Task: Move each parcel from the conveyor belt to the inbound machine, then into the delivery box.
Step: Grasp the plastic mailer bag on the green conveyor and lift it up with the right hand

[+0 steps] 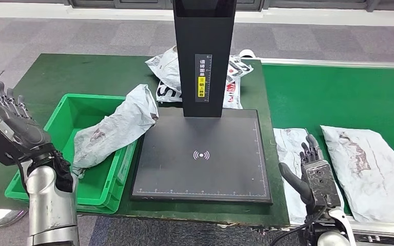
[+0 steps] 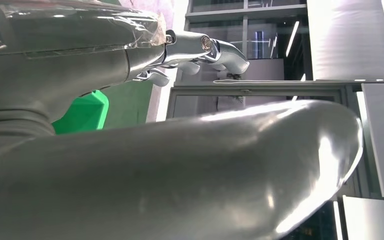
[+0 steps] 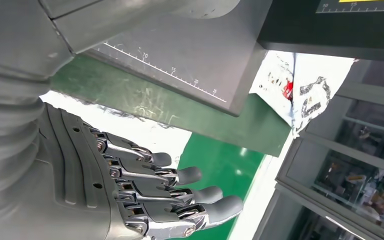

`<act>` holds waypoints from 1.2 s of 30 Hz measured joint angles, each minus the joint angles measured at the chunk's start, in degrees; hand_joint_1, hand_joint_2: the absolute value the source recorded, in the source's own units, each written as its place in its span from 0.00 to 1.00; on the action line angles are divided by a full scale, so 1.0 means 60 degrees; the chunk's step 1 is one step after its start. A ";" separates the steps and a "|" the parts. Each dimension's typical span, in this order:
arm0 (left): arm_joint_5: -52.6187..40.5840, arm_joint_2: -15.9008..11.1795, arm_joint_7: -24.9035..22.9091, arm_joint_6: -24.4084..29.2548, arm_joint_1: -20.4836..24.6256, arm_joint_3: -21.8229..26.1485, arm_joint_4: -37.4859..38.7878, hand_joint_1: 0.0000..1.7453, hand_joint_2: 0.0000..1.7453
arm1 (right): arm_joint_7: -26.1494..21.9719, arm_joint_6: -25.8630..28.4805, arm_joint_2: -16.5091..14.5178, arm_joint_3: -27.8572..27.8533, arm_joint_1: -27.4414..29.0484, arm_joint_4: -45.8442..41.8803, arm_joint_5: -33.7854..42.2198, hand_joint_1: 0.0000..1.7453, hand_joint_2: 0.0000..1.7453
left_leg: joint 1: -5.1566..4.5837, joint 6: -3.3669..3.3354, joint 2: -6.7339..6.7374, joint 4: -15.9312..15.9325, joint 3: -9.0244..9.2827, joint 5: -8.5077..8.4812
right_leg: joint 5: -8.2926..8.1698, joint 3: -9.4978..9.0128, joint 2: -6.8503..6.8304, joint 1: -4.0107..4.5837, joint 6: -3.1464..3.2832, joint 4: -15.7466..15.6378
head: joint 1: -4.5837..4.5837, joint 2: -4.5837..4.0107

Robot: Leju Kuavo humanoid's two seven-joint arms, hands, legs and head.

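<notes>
Dark fingers (image 1: 310, 148) of the right hand (image 1: 315, 171) are spread apart and hold nothing, above a grey parcel (image 1: 290, 154) on the green conveyor belt (image 1: 338, 97). Another parcel (image 1: 369, 169) lies just beside. Fingers (image 1: 7, 102) of the left hand (image 1: 18, 125) are also apart and empty, beside the green delivery box (image 1: 69, 110), where a crumpled parcel (image 1: 115, 128) leans over the rim toward the black inbound machine (image 1: 202, 159).

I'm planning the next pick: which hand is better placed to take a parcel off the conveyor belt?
Right. The right hand hovers open directly over a grey parcel on the conveyor belt. The left hand is raised beside the green delivery box, far across the inbound machine.
</notes>
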State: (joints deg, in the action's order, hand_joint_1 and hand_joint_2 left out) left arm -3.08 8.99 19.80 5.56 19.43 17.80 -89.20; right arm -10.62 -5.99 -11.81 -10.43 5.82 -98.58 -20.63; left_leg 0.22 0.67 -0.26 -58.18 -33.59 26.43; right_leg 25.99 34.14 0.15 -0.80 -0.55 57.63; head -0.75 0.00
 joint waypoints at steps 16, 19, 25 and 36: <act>-0.0550 0.0046 -0.0256 -0.0935 -0.0854 -0.1631 -0.0879 0.00 1.00 | 0.4417 0.0025 0.1773 0.0054 -0.1372 0.2928 -0.8368 0.00 1.00 | -0.0010 -0.0022 -0.0031 -0.0005 -0.0004 -0.0002 | -0.0007 -0.0033 -0.0040 -0.0010 -0.0013 -0.0014 | -0.0003 0.0000; -0.0135 0.0091 -0.0166 -0.1508 -0.1339 -0.2723 -0.0876 0.00 1.00 | 0.4315 -0.0174 0.2627 0.0358 -0.2559 0.5167 -0.9504 0.00 1.00 | -0.0020 -0.0035 0.0009 -0.0009 0.0000 0.0006 | -0.0024 -0.0028 -0.0001 -0.0022 -0.0032 -0.0017 | -0.0001 0.0000; 0.0350 0.0164 -0.0060 -0.1911 -0.1793 -0.4242 -0.0233 0.00 1.00 | 0.3579 -0.0666 0.3694 0.1370 -0.5255 0.9202 -1.0275 0.00 1.00 | -0.0034 -0.0059 0.0010 -0.0014 0.0006 -0.0019 | -0.0041 -0.0018 -0.0001 -0.0030 -0.0043 -0.0017 | 0.0001 0.0000; 0.0094 0.0177 0.0015 -0.2055 -0.1949 -0.4907 0.0413 0.00 1.00 | 0.2327 -0.1116 0.3957 0.2895 -0.6500 1.1780 -1.0161 0.26 1.00 | -0.0011 -0.0036 -0.0005 0.0000 -0.0002 -0.0021 | -0.0032 -0.0013 -0.0010 -0.0010 -0.0030 -0.0014 | 0.0000 0.0000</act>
State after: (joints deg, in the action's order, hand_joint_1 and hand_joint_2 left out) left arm -2.52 10.05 19.89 -6.77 7.74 -11.64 -86.72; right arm 3.34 -12.68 11.93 6.95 -33.18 -27.90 -81.60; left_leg 0.16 0.45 -0.30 -58.18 -33.60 26.31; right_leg 25.79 34.06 0.09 -0.86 -0.73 57.55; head -0.75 0.00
